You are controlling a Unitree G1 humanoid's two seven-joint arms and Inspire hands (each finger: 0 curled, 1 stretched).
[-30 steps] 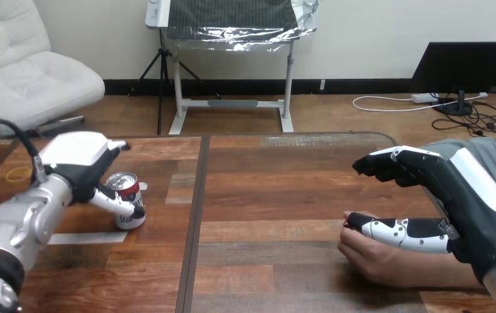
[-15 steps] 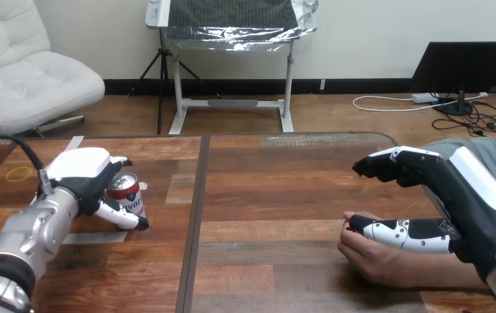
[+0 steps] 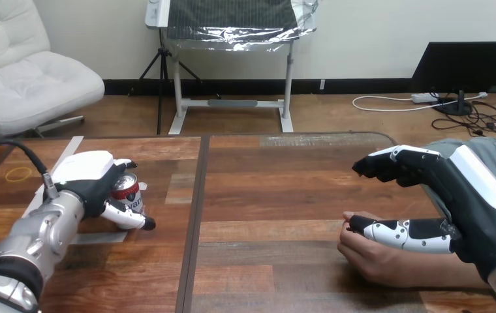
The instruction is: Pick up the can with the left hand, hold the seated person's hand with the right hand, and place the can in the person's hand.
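**Red, white and silver on brown planks**

The can [image 3: 128, 193] has a red band above white, with dark print on the white and a silver top. The left hand [image 3: 89, 177] has a white shell on its back, black beneath it, and fingers patterned black and white. The left forearm [image 3: 36, 238] is silver. The right hand [image 3: 457, 195] matches: black with white shells, and a thumb that is mostly white with a black tip. The tabletop [image 3: 278, 189] is brown wood in planks of mixed tones, from reddish to dark, with visible grain and a darker seam. The rubber band [image 3: 18, 173] is yellow. The tape strip [image 3: 98, 237] is pale, almost white.
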